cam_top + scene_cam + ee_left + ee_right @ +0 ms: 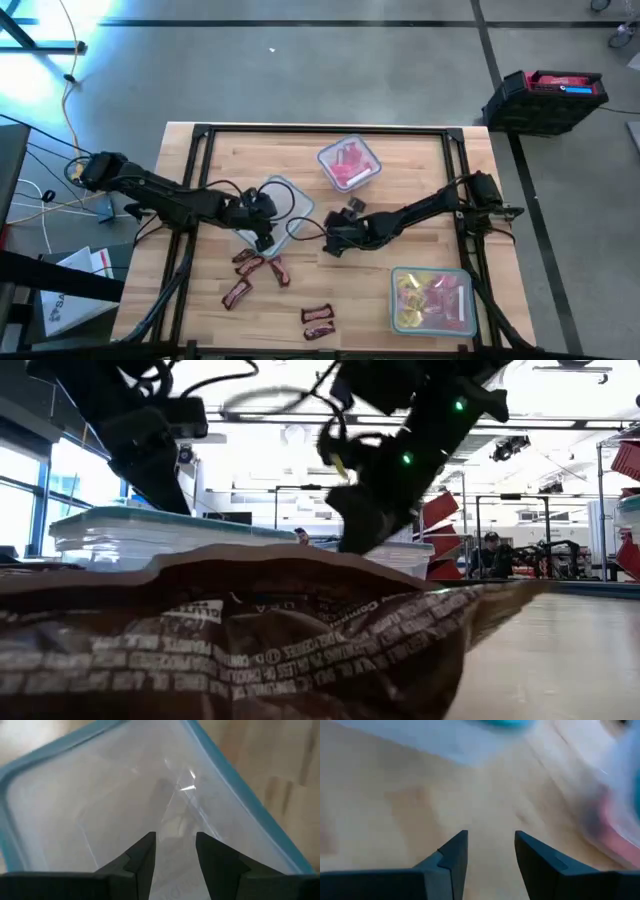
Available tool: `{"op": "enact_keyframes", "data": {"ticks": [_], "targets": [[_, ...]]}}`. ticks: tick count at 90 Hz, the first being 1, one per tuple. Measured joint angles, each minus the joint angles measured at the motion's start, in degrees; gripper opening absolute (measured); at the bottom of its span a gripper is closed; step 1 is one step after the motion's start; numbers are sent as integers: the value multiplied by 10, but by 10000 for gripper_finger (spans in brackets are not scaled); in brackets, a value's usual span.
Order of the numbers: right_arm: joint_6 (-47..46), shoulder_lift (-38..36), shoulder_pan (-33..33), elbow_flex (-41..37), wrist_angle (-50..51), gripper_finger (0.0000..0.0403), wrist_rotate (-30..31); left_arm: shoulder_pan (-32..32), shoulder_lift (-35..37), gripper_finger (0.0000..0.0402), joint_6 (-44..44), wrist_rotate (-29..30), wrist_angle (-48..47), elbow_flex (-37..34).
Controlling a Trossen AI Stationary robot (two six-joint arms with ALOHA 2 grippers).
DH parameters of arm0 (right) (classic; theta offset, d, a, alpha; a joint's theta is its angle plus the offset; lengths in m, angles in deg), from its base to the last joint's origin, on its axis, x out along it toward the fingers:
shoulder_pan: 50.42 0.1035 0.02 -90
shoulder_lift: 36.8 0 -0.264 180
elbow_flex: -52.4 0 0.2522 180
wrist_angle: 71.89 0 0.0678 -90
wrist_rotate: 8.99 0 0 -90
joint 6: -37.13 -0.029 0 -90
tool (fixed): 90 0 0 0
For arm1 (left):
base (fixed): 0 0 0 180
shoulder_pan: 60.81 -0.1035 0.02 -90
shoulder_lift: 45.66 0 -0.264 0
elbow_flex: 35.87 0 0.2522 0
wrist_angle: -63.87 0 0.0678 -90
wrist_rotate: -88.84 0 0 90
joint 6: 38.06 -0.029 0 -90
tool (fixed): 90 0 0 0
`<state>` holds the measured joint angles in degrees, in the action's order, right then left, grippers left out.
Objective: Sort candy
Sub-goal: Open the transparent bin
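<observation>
Spreading across most of the high view, the wooden table (420,160) carries three clear containers and a scatter of candy. The two dark arms reach in from 9 o'clock and 3 o'clock and nearly meet at the table's middle.

The left arm (160,195) ends over the empty container (290,205) with the blue rim, just toward 9 o'clock of centre. The left gripper (174,851) hangs inside this container's mouth, its fingers (142,857) parted with a narrow gap between them and nothing held; only the clear floor of the container shows between them.

The right arm (430,208) stretches from 3 o'clock to the centre. The right gripper (490,851) sits above bare wood, jaws apart and empty, with a blurred container edge beyond it.

At 12 o'clock of centre stands the container of pink candy (348,163). At 5 o'clock, near the table's front edge, is the larger container of yellow and pink candy (432,298).

Loose brown mini bars (262,268) lie on the wood at 7 o'clock, just below the empty container, four or so in a loose cluster. Two more brown bars (318,322) lie at 6 o'clock near the front edge, one above the other. A small dark piece (354,206) shows at 12 o'clock on the right gripper; what it is cannot be told.

In the low view one brown wrapper (250,640) fills the foreground, with stacked container rims behind it.
</observation>
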<state>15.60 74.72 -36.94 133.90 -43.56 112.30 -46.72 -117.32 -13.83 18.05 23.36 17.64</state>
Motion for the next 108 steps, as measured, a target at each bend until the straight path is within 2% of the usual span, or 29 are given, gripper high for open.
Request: {"op": "enact_keyframes", "data": {"ticks": [7, 17, 38, 51, 62, 71, 76, 84, 91, 99, 108], "targets": [[33, 0, 15, 0, -6, 133, -39, 21, 0, 126, -29, -26, 1, 0], [45, 0, 44, 0, 3, 133, -76, 47, -1, 126, -34, -23, 6, 1], [19, 0, 110, -2, 73, 133, -2, 95, -41, 126, -27, 4, 42, 4], [-45, 0, 124, -36, 60, 133, 5, 129, -58, 126, -21, 90, 89, 2], [-69, -3, 128, -79, -48, 133, 3, 151, -44, 126, -19, 193, 131, 3], [-32, -2, 120, -119, -178, 133, 8, 150, -44, 126, -1, 278, 134, 3], [-5, -2, 107, -140, -248, 133, 7, 136, -46, 126, 0, 300, 124, 3], [33, -2, 74, -173, -331, 133, -9, 104, -50, 126, 8, 301, 119, -9], [48, -2, 40, -197, -398, 133, -57, 72, -50, 126, 10, 286, 147, -39], [54, -2, 4, -222, -453, 133, -117, 45, -50, 126, -1, 257, 214, -83], [66, -2, -27, -245, -510, 133, -152, 27, -49, 126, -33, 195, 352, -140]]}}
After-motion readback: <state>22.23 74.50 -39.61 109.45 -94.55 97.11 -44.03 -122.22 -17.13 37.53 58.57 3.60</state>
